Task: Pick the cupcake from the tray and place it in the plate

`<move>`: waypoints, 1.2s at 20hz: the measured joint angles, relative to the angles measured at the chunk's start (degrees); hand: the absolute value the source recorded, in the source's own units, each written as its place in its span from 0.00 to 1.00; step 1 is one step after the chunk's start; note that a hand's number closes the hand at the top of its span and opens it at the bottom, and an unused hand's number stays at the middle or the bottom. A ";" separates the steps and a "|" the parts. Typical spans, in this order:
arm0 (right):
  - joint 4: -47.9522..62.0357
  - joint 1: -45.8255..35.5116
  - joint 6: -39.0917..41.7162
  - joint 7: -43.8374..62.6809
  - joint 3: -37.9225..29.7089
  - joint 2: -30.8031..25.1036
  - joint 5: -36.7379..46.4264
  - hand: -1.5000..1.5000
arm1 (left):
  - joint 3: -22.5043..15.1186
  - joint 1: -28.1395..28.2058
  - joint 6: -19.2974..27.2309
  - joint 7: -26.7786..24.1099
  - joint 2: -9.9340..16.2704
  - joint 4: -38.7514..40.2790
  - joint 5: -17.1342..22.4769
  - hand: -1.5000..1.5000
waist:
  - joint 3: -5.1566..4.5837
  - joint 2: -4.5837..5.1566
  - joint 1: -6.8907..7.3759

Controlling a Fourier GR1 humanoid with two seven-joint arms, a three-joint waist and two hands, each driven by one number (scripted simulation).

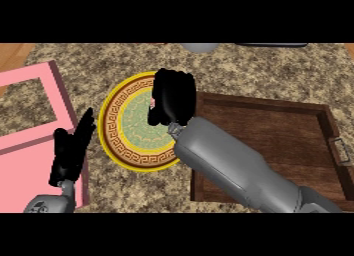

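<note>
Right hand: over plate, curled on pink cupcake | left hand: open, left of plate | tray: right of plate

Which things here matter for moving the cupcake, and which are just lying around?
For the job: wooden tray, plate, right hand over the plate; the cupcake itself is hidden.
Lying about: pink frame, grey object at the top edge, resting left hand.

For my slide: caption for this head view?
Right hand over the plate, beside the wooden tray.
</note>
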 measured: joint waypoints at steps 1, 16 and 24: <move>1.40 0.26 -0.18 -0.90 -0.14 0.02 -1.59 1.00 | 0.20 0.07 -0.17 0.00 0.14 -0.20 0.13 0.50 | 0.01 0.02 -0.01; 14.16 2.88 7.91 -22.99 -5.13 0.05 -21.05 0.00 | 0.24 1.20 0.27 0.14 -0.85 -1.32 -0.84 0.50 | 0.05 -0.04 -0.64; 3.34 8.45 -2.95 -38.67 -14.16 0.04 -31.12 0.00 | 1.01 1.30 0.16 0.24 -0.53 -1.43 -0.61 0.50 | 0.16 -0.15 -1.59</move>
